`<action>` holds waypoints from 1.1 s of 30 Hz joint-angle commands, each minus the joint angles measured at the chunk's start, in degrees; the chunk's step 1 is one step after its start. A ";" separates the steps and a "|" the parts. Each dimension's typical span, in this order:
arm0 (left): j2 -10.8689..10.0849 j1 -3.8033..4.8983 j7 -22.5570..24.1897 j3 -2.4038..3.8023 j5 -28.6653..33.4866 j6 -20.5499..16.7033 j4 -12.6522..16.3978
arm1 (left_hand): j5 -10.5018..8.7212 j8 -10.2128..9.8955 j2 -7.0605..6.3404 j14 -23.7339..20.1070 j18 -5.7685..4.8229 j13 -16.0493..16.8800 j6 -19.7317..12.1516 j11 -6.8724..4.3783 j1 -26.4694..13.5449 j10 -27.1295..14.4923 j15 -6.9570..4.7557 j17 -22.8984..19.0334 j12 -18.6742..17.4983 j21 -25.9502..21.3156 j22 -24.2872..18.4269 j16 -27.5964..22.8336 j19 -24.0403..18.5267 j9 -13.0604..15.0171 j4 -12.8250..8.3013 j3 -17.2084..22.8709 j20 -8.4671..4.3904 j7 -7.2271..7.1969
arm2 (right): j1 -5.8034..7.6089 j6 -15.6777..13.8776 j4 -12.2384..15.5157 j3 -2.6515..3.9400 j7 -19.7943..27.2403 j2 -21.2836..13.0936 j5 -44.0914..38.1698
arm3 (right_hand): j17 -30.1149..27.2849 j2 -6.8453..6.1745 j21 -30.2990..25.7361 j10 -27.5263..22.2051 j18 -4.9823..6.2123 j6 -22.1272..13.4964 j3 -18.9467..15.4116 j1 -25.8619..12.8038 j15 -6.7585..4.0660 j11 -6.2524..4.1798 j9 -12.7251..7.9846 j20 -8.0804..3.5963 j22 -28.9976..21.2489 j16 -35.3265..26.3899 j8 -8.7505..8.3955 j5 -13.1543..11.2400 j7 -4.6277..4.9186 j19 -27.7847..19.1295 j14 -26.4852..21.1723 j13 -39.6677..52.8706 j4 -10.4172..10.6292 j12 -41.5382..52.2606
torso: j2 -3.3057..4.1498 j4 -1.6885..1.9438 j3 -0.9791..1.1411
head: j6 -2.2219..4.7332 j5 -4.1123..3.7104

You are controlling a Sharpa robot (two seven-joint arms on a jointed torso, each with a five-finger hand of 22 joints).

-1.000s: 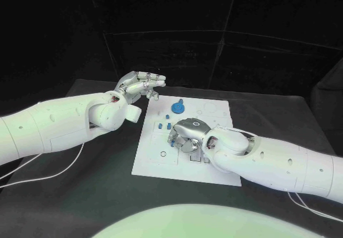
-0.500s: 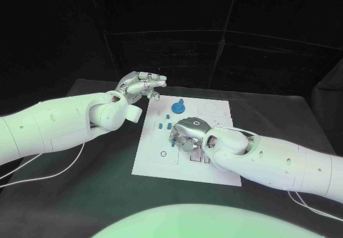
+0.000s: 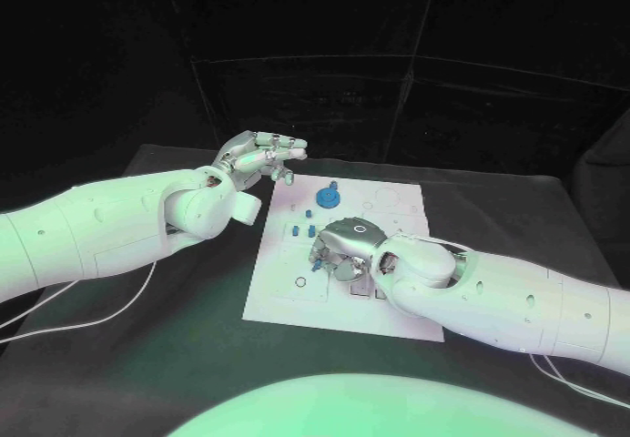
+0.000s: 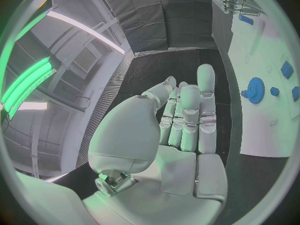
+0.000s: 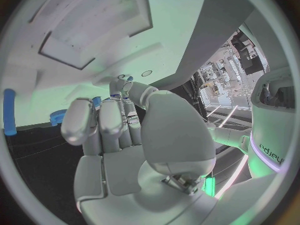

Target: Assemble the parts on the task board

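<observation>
The white task board [image 3: 296, 293] lies in the middle of the black table. A blue gear [image 3: 329, 195] stands near its far edge, with small blue parts [image 3: 309, 231] just in front of it. My right hand [image 3: 347, 251] hovers low over the board's middle, fingers curled down. It pinches a small blue part [image 3: 318, 261] at its fingertips; the right wrist view shows blue [image 5: 96, 101] between the fingers. My left hand [image 3: 263, 153] is raised beyond the board's far left corner, its fingers [image 4: 187, 117] straight and holding nothing. The gear [image 4: 255, 90] also appears in the left wrist view.
The left wrist view shows more small blue parts [image 4: 287, 69] beside the gear. A blue peg [image 5: 9, 112] lies on the board [image 5: 37, 95] in the right wrist view. Bare black table [image 3: 171, 328] surrounds the board, and white cables [image 3: 79, 319] trail at the left.
My right hand has shifted slightly over the board's middle, with the blue part a little lower. The left hand has stayed where it was.
</observation>
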 commanded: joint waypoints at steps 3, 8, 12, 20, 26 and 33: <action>0.04 0.10 0.04 0.03 0.19 0.85 -0.25 | 0.16 0.45 -0.17 -0.49 0.70 -0.03 -0.18 0.03 0.38 -0.26 -0.12 -0.33 0.45 -0.32 -0.12 -0.42 -0.05 0.07 -0.22 -0.13 -0.16 -0.04 | 0.04 -0.33 0.44 0.02 0.23 -0.19 -0.81 | 0.04 -0.12 0.34 0.08 -0.82 0.27 -0.40 0.13 0.13 0.28 0.05 0.33 0.07 0.38 -0.22 -0.10 0.17 -0.29 1.27 -0.03 -0.01 -0.11 | -0.03 -0.05 -0.01 | 0.02 0.01; 0.05 0.10 -0.02 0.03 0.19 0.92 -0.35 | 0.16 0.45 -0.17 -0.49 0.70 -0.03 -0.18 0.03 0.38 -0.26 -0.12 -0.33 0.45 -0.32 -0.12 -0.42 -0.05 0.07 -0.22 -0.13 -0.16 -0.04 | 0.03 -0.10 0.61 0.02 -0.41 -0.39 -1.42 | 0.01 -0.18 0.39 0.18 -0.82 0.45 -0.69 -0.13 0.11 0.24 0.09 0.33 0.12 0.44 -0.15 -0.21 0.12 -0.32 1.26 0.02 0.09 -0.09 | -0.02 0.00 0.01 | 0.02 -0.02; 0.04 0.10 -0.08 0.02 0.19 0.98 -0.39 | 0.16 0.45 -0.17 -0.49 0.70 -0.03 -0.18 0.03 0.38 -0.26 -0.12 -0.33 0.45 -0.32 -0.12 -0.42 -0.05 0.07 -0.22 -0.13 -0.16 -0.04 | 0.02 -0.45 0.76 0.02 -1.05 -0.63 -1.97 | -0.04 -0.24 0.39 0.24 -0.81 0.55 -1.00 -0.39 0.09 0.20 0.11 0.33 0.10 0.48 -0.12 -0.26 0.08 -0.37 1.25 0.06 0.21 -0.08 | -0.01 -0.03 0.00 | 0.09 -0.04; 0.02 0.10 -0.38 0.01 0.19 1.20 -0.42 | 0.16 0.47 -0.17 -0.55 0.70 -0.03 -0.22 0.03 0.41 -0.30 -0.12 -0.48 0.47 -0.33 -0.13 -0.48 -0.06 0.06 -0.24 -0.14 -0.16 -0.03 | 0.00 -1.74 1.24 0.02 -0.96 -1.09 -2.23 | -0.07 -0.24 0.46 0.36 -0.81 0.74 -1.56 -0.77 0.04 0.10 0.15 0.31 0.17 0.58 -0.07 -0.28 -0.01 -0.40 1.24 0.12 0.46 -0.07 | 0.01 -0.05 0.00 | 0.14 -0.03; -0.04 0.09 -0.60 -0.03 0.19 1.45 -0.32 | 0.16 0.47 -0.17 -0.55 0.70 -0.03 -0.22 0.03 0.41 -0.30 -0.12 -0.48 0.47 -0.33 -0.13 -0.48 -0.06 0.06 -0.24 -0.14 -0.16 -0.03 | 0.00 -2.77 1.54 0.02 -1.07 -1.50 -1.81 | -0.21 -0.29 0.49 0.36 -0.81 0.80 -2.14 -1.10 0.00 0.05 0.17 0.29 0.18 0.60 -0.09 -0.32 -0.06 -0.44 1.20 0.16 0.67 -0.12 | -0.02 0.02 0.02 | 0.13 -0.04; -0.47 0.09 -0.88 -0.75 0.19 1.65 0.19 | 0.16 0.49 -0.21 -0.63 0.70 -0.05 -0.32 0.06 0.42 -0.40 -0.11 -0.61 0.49 -0.36 -0.16 -0.54 -0.09 0.05 -0.29 -0.17 -0.16 0.00 | 0.00 -4.28 2.38 0.02 -1.31 -2.43 -0.63 | -0.51 -0.44 0.49 0.32 -0.79 0.76 -3.62 -1.86 -0.05 -0.04 0.15 0.25 0.13 0.66 -0.21 -0.17 -0.14 -0.53 1.14 0.22 1.22 -0.27 | -0.05 -0.06 0.02 | 0.16 -0.09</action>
